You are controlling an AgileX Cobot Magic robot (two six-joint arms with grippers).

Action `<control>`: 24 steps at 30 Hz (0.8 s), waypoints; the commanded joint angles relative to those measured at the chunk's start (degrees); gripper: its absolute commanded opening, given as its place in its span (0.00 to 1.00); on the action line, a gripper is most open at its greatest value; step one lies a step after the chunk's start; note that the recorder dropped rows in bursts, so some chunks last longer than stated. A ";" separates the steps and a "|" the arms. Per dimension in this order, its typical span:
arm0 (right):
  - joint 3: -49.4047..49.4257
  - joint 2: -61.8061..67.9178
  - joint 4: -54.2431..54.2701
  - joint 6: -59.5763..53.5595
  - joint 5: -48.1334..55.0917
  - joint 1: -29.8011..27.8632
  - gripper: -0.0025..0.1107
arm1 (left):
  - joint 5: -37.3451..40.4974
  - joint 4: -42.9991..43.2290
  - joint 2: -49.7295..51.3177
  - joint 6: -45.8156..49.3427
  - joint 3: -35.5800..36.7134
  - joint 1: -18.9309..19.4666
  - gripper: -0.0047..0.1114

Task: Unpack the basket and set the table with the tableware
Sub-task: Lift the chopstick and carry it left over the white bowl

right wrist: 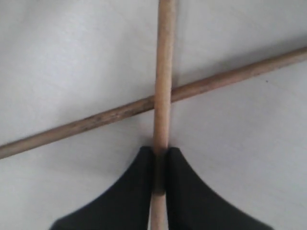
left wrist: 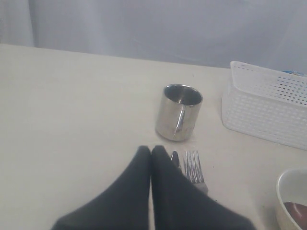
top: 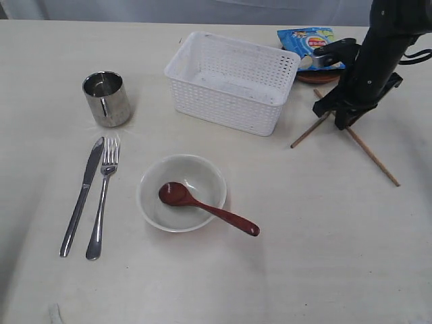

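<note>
Now your right gripper [right wrist: 160,165] is clamped on one wooden chopstick [right wrist: 164,72] — it crosses the second chopstick [right wrist: 86,123] on the table [top: 324,256], right of the basket [top: 223,104], seemingly touching it. Your left gripper [left wrist: 151,155] is closed and empty — near the fork [left wrist: 193,165]

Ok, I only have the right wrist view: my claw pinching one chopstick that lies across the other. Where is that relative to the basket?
Observer: In the exterior view the chopsticks lie on the table right of the basket, with the right claw down on them.
Operator: Anything in the basket?
Observer: Nothing that I can see inside it.
Operator: What's behind my arm?
Observer: A blue bag with a brown plate edge showing under it, beyond the basket's right corner.
Operator: And the left claw?
Observer: The left claw is shut, pointing at the steel cup.
</note>
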 commanded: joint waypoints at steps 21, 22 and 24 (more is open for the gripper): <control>0.08 -24.13 20.95 20.64 11.95 25.62 0.02 | -0.63 -0.05 -0.21 0.03 0.16 0.06 0.04; 0.08 -24.00 19.69 22.91 10.85 27.74 0.02 | -0.63 -0.05 -0.21 0.03 0.16 0.06 0.04; 0.08 -22.95 17.29 27.91 8.05 32.40 0.02 | -0.63 -0.05 -0.21 0.03 0.16 0.06 0.04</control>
